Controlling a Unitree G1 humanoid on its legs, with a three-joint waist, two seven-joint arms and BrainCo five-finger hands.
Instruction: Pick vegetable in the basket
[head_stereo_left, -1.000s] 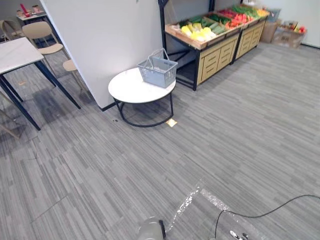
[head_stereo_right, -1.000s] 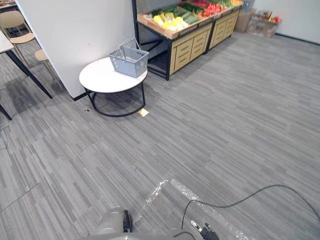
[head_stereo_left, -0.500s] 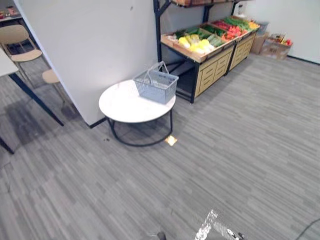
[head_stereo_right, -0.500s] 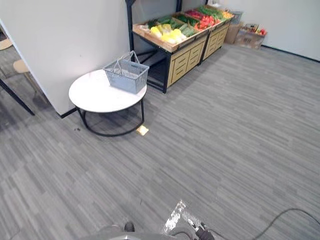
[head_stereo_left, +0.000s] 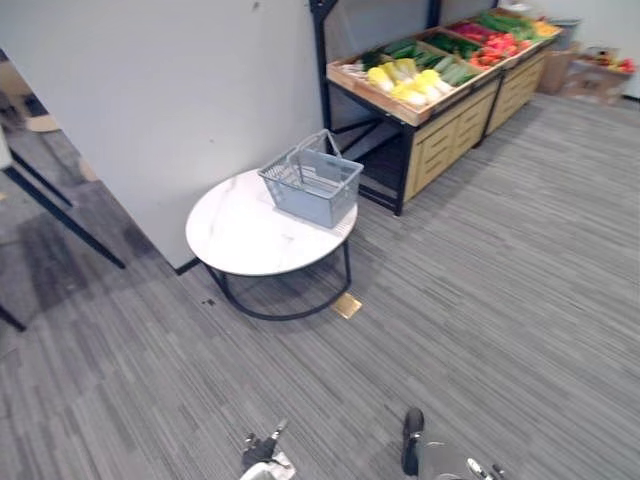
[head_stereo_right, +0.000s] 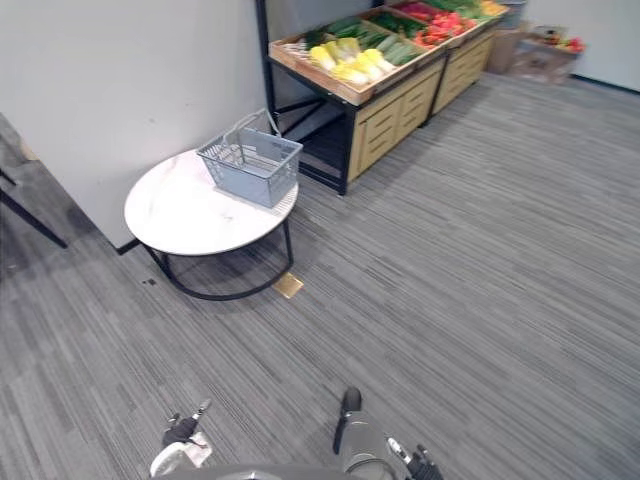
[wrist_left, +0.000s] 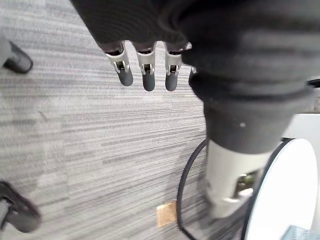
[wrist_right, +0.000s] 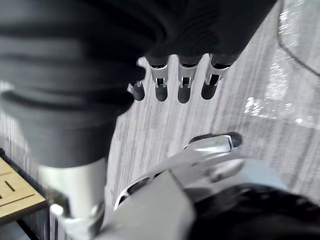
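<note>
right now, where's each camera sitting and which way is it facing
Left eye view: head, looking down at basket on round table.
Right eye view: head, same scene, slightly offset.
Left wrist view: along left robot hand, fingers straight, toward floor and table.
Right wrist view: along right robot hand toward floor.
Both eye views share basket, table, produce stand.

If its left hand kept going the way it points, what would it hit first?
Most likely the grey carpet: the left hand points down at it, fingers straight, with the round table off to one side.
</note>
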